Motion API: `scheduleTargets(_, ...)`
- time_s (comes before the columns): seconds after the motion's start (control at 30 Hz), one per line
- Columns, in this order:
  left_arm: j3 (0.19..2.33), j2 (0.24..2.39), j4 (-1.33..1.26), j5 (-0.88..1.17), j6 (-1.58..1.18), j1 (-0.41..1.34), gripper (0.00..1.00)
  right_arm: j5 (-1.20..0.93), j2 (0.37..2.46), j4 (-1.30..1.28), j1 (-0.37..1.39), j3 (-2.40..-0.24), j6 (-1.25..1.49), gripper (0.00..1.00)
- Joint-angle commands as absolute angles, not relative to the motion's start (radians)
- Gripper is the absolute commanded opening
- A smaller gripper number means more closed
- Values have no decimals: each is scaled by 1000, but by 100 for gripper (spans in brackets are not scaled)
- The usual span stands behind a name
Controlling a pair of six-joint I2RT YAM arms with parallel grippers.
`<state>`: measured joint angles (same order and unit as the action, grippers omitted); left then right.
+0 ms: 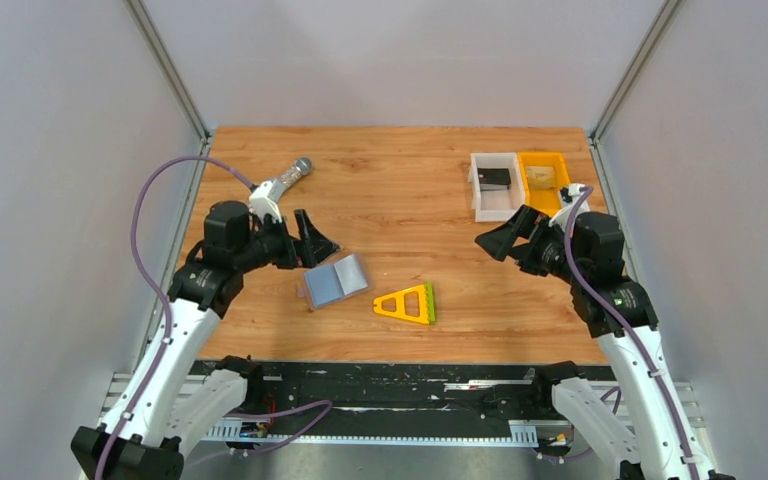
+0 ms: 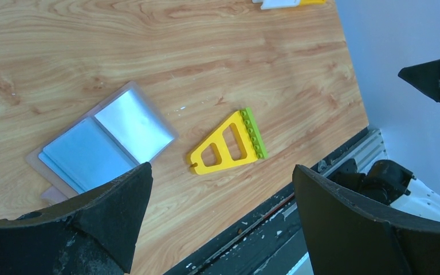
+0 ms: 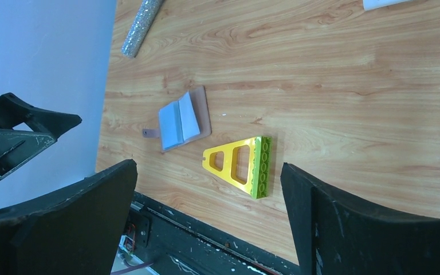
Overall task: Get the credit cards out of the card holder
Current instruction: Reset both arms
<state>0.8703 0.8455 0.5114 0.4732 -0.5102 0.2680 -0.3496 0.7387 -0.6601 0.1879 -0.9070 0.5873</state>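
Top external: left pincer [image 1: 316,240] and right pincer [image 1: 503,240] gape wide; card holder [image 1: 335,281] apparently lies open.

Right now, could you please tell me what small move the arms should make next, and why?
Probably bring the left gripper down onto the card holder: its jaws stand open and empty just beside the holder, which lies opened flat; the right gripper is farther away.

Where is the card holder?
In the top view, the card holder lies open on the table's left side, near the left hand, left of the yellow-and-green triangle.
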Motion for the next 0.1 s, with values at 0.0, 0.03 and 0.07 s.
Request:
scheduleTargets(0.0, 859, 824, 476, 475, -506, 271, 100, -346, 725, -613, 190, -904, 610, 100)
scheduleTargets(0.03, 859, 822, 475, 474, -507, 272, 100, -349, 725, -612, 190, -902, 609, 100)
scheduleTargets(0.07, 859, 821, 475, 473, -508, 272, 100, -354, 723, -608, 192, -901, 606, 100)
